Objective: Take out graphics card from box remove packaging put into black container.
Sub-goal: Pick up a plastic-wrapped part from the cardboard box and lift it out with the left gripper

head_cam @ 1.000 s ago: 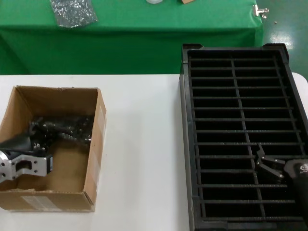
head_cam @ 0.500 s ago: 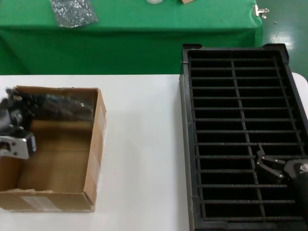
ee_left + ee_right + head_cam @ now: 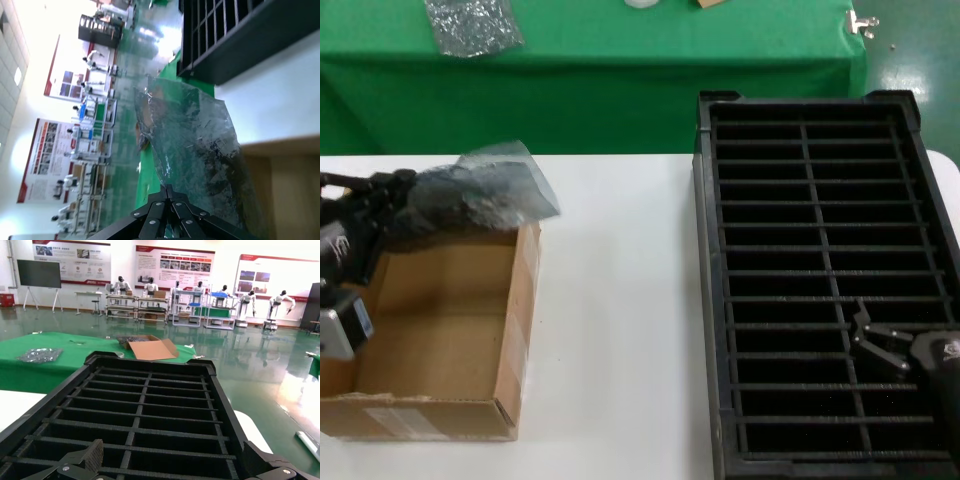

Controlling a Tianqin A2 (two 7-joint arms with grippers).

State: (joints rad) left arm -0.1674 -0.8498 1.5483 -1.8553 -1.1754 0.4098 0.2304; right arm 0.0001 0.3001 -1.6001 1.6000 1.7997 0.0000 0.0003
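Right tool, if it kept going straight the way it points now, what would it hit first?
Probably the black container itself, its grid or far rim: the right tool hangs open above the black container, pointing along its rows of slots towards the far end. Its height above them is unclear.

1. Robotics lab / demo hall, not a home or office.
2. Right wrist view: glossy green floor (image 3: 260,365), wall posters (image 3: 175,261), a row of white humanoid robots (image 3: 150,287) at racks, a dark display screen (image 3: 39,273).
3. Head view: white worktable (image 3: 610,300), green-draped table (image 3: 620,70) behind it.
4. Left wrist view: same hall, more posters (image 3: 47,150).
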